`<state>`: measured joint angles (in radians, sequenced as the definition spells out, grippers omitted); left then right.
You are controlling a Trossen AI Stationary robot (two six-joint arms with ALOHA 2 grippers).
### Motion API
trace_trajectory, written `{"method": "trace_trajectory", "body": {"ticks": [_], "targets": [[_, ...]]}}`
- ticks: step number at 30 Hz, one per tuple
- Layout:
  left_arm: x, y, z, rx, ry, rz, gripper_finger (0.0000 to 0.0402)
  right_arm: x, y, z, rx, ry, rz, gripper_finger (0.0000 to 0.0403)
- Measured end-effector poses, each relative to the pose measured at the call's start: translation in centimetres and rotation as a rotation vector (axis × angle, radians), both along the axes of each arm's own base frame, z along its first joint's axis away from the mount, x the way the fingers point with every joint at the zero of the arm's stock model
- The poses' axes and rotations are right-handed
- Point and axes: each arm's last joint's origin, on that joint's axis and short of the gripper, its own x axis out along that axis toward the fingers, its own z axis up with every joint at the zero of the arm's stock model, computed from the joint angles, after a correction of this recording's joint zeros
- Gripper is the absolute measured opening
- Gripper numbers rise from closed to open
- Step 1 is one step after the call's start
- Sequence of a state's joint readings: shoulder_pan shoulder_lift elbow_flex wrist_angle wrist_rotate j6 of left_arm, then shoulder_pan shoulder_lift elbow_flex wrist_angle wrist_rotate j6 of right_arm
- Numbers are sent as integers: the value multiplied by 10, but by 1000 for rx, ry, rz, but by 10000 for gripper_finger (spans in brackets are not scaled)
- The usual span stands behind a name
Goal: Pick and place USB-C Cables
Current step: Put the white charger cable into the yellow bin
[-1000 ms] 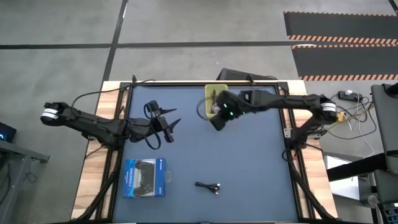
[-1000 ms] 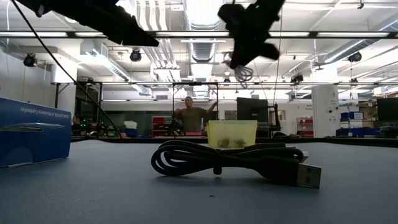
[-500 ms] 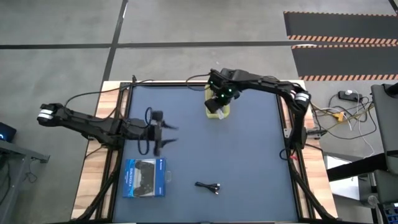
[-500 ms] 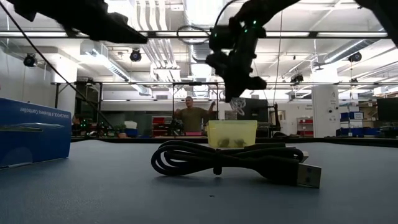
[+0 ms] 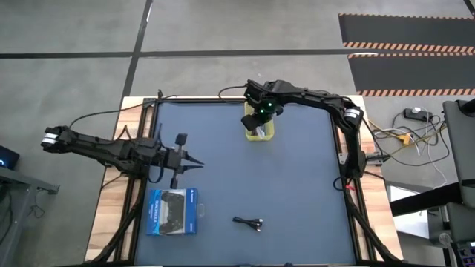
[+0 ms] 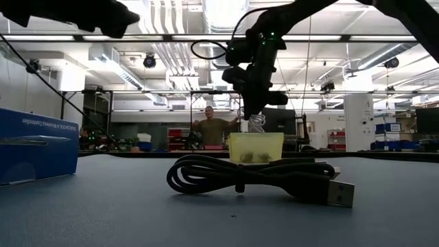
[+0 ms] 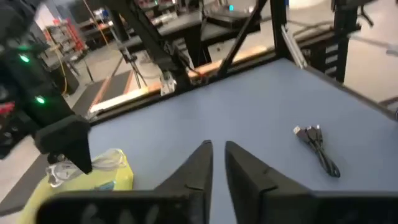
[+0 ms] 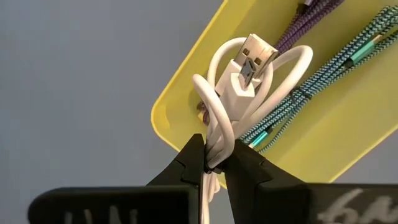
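My right gripper (image 8: 214, 162) is over the yellow tray (image 5: 264, 136) at the table's far middle, shut on a coiled white cable (image 8: 249, 68). A purple cable (image 8: 298, 28) and a teal cable (image 8: 323, 68) lie in the tray. A coiled black cable (image 5: 249, 222) lies flat on the table near the front edge; it also shows in the low view (image 6: 254, 177). My left gripper (image 7: 217, 155) hangs empty above the table's left half (image 5: 194, 165), its fingers almost together. My right gripper pinches several strands of the white cable's coil (image 8: 214, 146) between its two fingers. The fingers come from above, pointing down. The coil hangs below them with its plug (image 8: 255, 56) lowest, at about the tray's rim (image 6: 255, 127); whether it touches the tray I cannot tell.
A flat blue-and-black box (image 5: 172, 212) lies at the near left and stands at the left in the low view (image 6: 38, 144). Bare blue table lies between the tray and the black cable. A person stands in the room far behind the table (image 6: 214, 123).
My right gripper has carried the white cable toward the far edge, over the yellow tray, and lowered it to the tray's rim. My left gripper has drawn back toward the table's near left.
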<state>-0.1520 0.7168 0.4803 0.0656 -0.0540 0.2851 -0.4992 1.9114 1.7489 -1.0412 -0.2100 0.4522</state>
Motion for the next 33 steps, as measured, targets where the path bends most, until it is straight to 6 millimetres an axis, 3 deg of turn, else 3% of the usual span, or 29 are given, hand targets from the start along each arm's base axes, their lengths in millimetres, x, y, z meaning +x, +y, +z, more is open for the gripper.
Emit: {"method": "trace_trajectory", "body": {"ticks": [3, 17, 24, 33], "targets": [[-8, 1, 8, -26, -74, 2, 4, 0, 1, 0, 4, 4, -2, 29], [-36, 6, 15, -104, -244, 9, 13, -6, -10, -2, 6, 9, -35, 29], [-38, 6, 16, -108, -272, 9, 13, -18, -31, -2, -3, 11, -109, 29], [-35, 7, 14, -97, -258, 65, 13, -21, -42, -1, -79, 12, -136, 29]]}}
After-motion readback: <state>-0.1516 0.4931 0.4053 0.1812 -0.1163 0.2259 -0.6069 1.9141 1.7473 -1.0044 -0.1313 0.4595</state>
